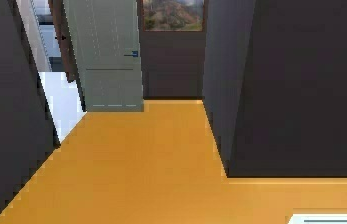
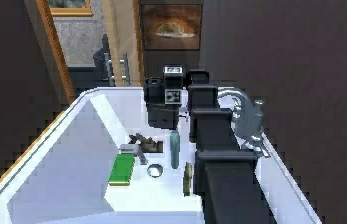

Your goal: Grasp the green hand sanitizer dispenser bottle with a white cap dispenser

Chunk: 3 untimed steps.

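Greenish upright bottle [image 2: 173, 150], likely my target, stands in the white tub [image 2: 81, 150], just beside the arm [image 2: 226, 185]. Gripper [image 2: 144, 138] is near it among small clutter; I can't tell if it holds anything. Risk: I tip the bottle with a careless reach, or go for the flat green block [image 2: 124, 168] instead because the colour is similar. Arm side view gives me the tub and contents; forward view gives orange floor [image 1: 141, 160] and a pale door [image 1: 106, 55].
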Tool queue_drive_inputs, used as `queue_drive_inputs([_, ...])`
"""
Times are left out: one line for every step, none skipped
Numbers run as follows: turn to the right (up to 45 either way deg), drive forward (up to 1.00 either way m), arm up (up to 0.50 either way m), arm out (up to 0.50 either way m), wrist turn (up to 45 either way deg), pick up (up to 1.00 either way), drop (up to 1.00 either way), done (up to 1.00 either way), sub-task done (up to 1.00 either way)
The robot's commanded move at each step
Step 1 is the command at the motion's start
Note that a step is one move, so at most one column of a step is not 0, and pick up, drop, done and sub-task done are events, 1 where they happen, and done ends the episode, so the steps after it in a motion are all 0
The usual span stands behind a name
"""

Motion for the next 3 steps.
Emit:
queue_drive_inputs([0.0,0.00,-0.22,0.00,0.0,0.00,0.00,0.00,0.00])
queue_drive_inputs([0.0,0.00,0.00,0.00,0.0,1.00,0.00,0.00,0.00])
queue_drive_inputs([0.0,0.00,0.10,0.00,0.0,0.00,0.00,0.00,0.00])
